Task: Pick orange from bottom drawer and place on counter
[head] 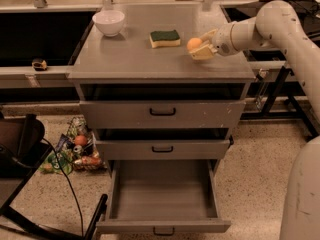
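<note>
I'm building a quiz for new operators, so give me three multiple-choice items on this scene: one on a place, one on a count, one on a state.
1. Where is the orange?
A. Inside a drawer.
B. At the gripper, over the counter, right of the sponge.
C. In the white bowl.

2. How many drawers does the cabinet have?
A. Two.
B. Four.
C. Three.

3. What state is the bottom drawer in?
A. Pulled out, nothing showing inside.
B. Shut.
C. Pulled out, sponge inside.

Key:
1 B, the orange sits at the gripper's tip beside the sponge.
2 C, three handled fronts are stacked.
3 A, its bare floor shows.
</note>
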You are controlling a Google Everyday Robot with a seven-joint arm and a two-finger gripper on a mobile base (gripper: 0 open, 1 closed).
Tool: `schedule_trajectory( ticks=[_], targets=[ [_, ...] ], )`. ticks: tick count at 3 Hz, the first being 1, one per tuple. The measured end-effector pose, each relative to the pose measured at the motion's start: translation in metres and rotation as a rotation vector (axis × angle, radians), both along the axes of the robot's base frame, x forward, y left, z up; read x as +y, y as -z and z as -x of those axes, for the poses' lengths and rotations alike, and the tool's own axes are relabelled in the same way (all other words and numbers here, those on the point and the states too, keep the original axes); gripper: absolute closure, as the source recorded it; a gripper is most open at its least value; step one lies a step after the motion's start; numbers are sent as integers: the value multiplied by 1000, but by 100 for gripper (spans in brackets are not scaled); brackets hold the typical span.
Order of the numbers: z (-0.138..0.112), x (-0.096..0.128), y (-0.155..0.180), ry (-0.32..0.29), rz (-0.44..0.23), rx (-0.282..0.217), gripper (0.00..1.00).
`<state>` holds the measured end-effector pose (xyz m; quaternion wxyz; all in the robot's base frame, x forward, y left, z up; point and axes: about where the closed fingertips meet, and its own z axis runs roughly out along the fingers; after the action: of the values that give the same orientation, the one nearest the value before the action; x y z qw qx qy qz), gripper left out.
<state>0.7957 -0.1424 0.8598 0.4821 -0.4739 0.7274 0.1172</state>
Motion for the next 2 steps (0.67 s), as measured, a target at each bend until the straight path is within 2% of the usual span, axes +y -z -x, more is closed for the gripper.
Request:
schedule_trajectory(
  ticks=[2],
  targets=[
    [-3, -1, 2, 1, -3, 12, 0]
  ],
)
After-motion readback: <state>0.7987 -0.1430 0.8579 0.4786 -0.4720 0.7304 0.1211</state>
